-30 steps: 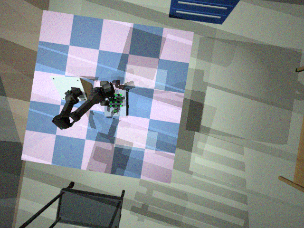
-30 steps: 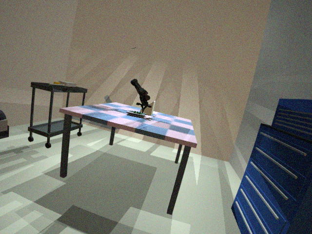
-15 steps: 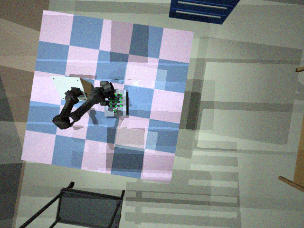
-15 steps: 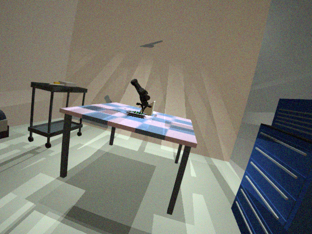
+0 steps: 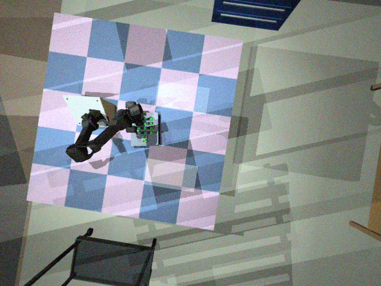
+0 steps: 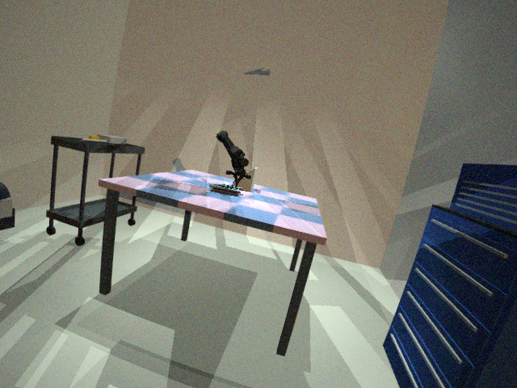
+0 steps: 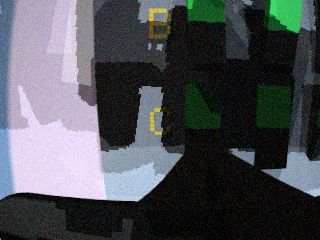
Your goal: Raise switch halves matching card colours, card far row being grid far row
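The grey switch panel [image 5: 134,142] lies on the checkered table, with rows of green and dark switches [image 5: 150,127]; its left near part is hidden under the arm. The small card [image 5: 144,139], with tiny green squares, lies at the panel's right end; its pattern is too small to read surely. In the wrist view, yellow letters B [image 7: 160,23] and C [image 7: 157,121] mark two rows. My gripper [image 6: 236,184] [image 7: 202,154] is shut and empty, low over the panel. Its dark tip overlaps the near side of the first row C switch [image 7: 202,107]; contact cannot be told.
A pale block stands under the arm's base on the checkered table [image 5: 203,172] [image 6: 250,208]. A dark cart [image 5: 112,258] [image 6: 95,145] and a blue drawer cabinet [image 5: 252,14] [image 6: 451,271] stand off the table. Hard shadow stripes cross the scene.
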`<action>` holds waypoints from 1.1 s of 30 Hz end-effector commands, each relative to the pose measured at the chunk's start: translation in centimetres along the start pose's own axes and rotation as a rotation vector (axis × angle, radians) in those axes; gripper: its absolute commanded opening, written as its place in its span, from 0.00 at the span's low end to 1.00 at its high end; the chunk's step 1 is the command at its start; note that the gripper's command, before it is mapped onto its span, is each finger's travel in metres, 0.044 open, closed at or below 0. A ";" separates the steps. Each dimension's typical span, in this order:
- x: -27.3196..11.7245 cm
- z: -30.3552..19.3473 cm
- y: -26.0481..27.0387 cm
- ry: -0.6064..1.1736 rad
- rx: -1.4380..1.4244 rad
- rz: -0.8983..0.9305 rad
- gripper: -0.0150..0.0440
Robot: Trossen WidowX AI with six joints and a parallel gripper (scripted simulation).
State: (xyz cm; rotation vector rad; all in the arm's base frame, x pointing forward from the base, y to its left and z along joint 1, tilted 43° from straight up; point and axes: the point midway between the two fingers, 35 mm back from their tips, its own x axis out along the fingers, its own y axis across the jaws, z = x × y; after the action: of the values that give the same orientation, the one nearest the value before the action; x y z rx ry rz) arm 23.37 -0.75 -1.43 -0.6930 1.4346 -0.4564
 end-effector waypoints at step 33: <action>-5.0 0.3 0.1 0.021 -0.003 0.001 0.25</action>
State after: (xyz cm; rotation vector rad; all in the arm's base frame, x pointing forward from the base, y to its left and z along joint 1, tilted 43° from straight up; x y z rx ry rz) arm 22.82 0.29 -0.17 -0.7053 1.4707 -0.4680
